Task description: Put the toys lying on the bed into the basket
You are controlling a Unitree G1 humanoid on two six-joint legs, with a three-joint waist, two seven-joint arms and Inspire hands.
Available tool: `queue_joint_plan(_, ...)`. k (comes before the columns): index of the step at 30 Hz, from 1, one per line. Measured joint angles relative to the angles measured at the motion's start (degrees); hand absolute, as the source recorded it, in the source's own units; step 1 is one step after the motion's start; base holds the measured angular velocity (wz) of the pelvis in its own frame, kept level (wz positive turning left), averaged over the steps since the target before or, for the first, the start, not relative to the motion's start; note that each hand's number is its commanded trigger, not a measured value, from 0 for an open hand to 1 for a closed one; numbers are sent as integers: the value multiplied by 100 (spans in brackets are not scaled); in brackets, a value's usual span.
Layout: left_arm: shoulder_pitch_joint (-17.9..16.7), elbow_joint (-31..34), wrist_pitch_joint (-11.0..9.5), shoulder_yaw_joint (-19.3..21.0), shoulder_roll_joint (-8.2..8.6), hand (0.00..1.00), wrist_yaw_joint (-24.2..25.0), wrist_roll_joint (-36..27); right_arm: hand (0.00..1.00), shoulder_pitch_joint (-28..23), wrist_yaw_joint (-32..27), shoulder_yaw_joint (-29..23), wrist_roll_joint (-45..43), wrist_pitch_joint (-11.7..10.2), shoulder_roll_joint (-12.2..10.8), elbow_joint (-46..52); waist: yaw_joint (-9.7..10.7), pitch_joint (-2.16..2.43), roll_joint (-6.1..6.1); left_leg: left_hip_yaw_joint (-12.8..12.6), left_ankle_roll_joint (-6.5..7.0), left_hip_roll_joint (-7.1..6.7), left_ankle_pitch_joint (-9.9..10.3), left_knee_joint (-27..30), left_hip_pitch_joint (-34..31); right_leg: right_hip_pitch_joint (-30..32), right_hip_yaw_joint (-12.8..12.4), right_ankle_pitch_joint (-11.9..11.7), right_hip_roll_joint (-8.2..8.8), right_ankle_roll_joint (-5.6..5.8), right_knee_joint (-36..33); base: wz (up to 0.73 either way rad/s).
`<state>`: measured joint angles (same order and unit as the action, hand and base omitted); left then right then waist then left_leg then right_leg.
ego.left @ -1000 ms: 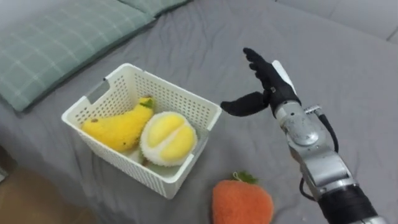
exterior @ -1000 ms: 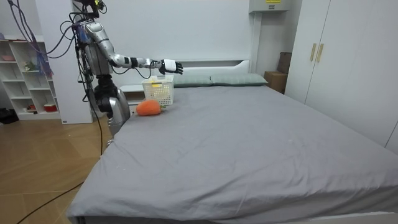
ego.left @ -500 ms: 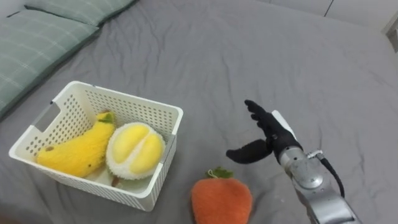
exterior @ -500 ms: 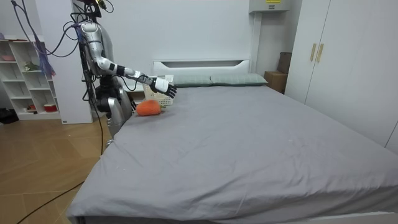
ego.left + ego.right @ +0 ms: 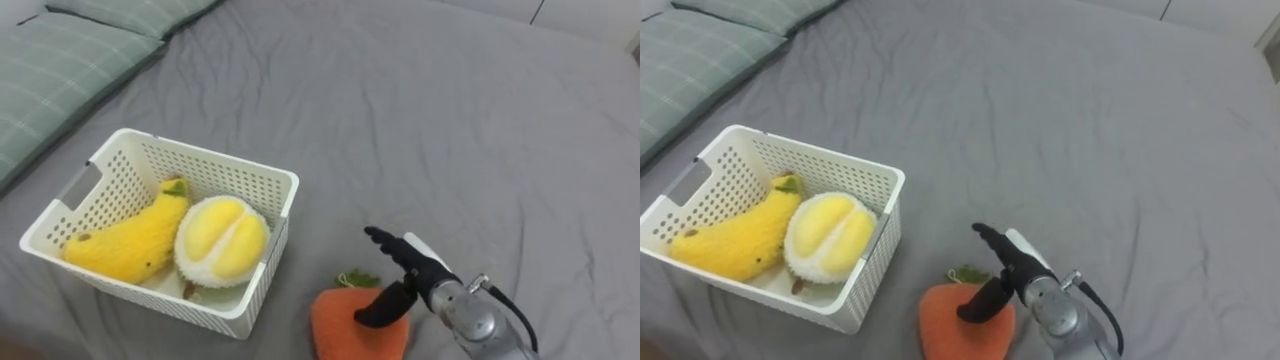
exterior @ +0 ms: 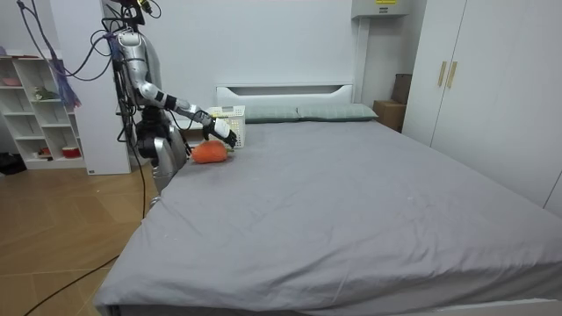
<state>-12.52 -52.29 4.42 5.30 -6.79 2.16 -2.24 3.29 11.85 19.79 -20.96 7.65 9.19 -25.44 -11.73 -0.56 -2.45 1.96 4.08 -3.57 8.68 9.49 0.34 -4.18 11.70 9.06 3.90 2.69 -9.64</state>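
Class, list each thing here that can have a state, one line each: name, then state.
basket: upright on the bed, holding two toys.
banana toy: lying inside the basket.
round yellow toy: inside the basket.
orange toy: on the bed, outside the basket.
right hand: open, thumb above the orange toy.
wardrobe doors: shut.

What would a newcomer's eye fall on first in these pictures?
The bright yellow banana toy and pale durian toy, lying side by side in the white basket on the grey bed. Next, the orange plush toy near the basket's corner, with the robot's black right hand open over it.
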Motion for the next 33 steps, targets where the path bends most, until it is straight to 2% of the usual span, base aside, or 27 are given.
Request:
queue_joint_plan(2, 2, 0, -4, 6, 57, 0, -61, -2, 0, 1, 110, 32, -164, 1, -71, -254, -121, -2, 4, 11, 0, -4, 1, 0, -27, 21, 22, 0, 4, 0, 3, 3)
queue_joint_plan(4, 11, 1, -21, 5, 82, 0, -74, -5, 0, 1, 209, 32, -185, 6, -81, -395, -156, -4, 7, 60, 1, -11, 1, 18, -74, 31, 85, 0, 10, 0, 9, 13)
queue_joint_plan(8, -44, 3, -21, 1, 87, 0, -68, -42, 0, 17, 211, 31, -230, 2, -104, -593, -266, -6, 14, 160, -1, -20, 0, 35, -121, 30, 192, 0, 10, 0, 15, 13)
queue_joint_plan(15, -100, 133, -17, 5, 92, 0, -43, -32, 0, 248, 213, 32, -406, 5, -212, -971, -312, 10, -33, 341, -23, -38, -11, 97, -271, 32, 439, 0, 11, 0, 106, 16)
queue_joint_plan(17, -94, 132, -17, 5, 96, 0, -45, -52, 0, 301, 197, 33, -406, 0, -215, -1124, -426, 6, -47, 344, -25, -37, -12, 93, -268, 30, 478, 0, 10, 0, 110, 0)
queue_joint_plan(19, -88, 133, -18, 22, 94, 0, -49, -51, 7, 365, 193, 85, -407, 14, -215, -1293, -477, -5, -87, 346, -27, -37, -13, 93, -269, 29, 482, 0, 11, 0, 110, 0)
queue_joint_plan(20, -92, 133, -17, 28, 91, 0, -46, -46, 21, 385, 192, 104, -408, 11, -223, -1365, -533, -7, -117, 346, -27, -37, -13, 93, -268, 29, 482, 0, 11, 0, 109, 0)
queue_joint_plan(21, -92, 133, -17, 28, 91, 0, -45, -44, 57, 402, 192, 121, -408, 8, -223, -1411, -554, -8, -135, 345, -27, -38, -13, 93, -268, 27, 482, 0, 11, 0, 109, 0)
queue_joint_plan(22, -90, 133, -18, 38, 80, 0, -43, -45, 68, 426, 194, 138, -409, 8, -224, -1469, -590, -14, -173, 349, -27, -39, -13, 95, -270, 25, 487, 0, 12, 0, 108, 4)
queue_joint_plan(23, -93, 133, -19, 63, 69, 0, -42, -45, 87, 433, 195, 141, -414, 8, -228, -1472, -606, -32, -200, 371, -27, -42, -13, 98, -275, 19, 512, 0, 13, 0, 108, 6)
queue_joint_plan(24, -99, 133, -19, 74, 63, 0, -41, -45, 100, 435, 194, 142, -420, 8, -230, -1472, -606, -38, -214, 388, -27, -45, -14, 99, -279, 18, 526, 0, 14, 0, 108, 10)
queue_joint_plan(26, -101, 133, -15, 75, 46, 0, -39, -47, 100, 468, 178, 143, -448, 7, -228, -1581, -607, -44, -247, 469, -28, -72, -14, 116, -283, -4, 560, 0, 23, 0, 108, 11)
queue_joint_plan(33, -75, 94, -16, 64, 57, 0, -39, -48, 100, 511, 83, 145, -641, -3, -280, -1915, -717, -51, -235, 511, -25, -97, -16, 138, -279, -32, 569, 0, 37, 0, 108, 3)
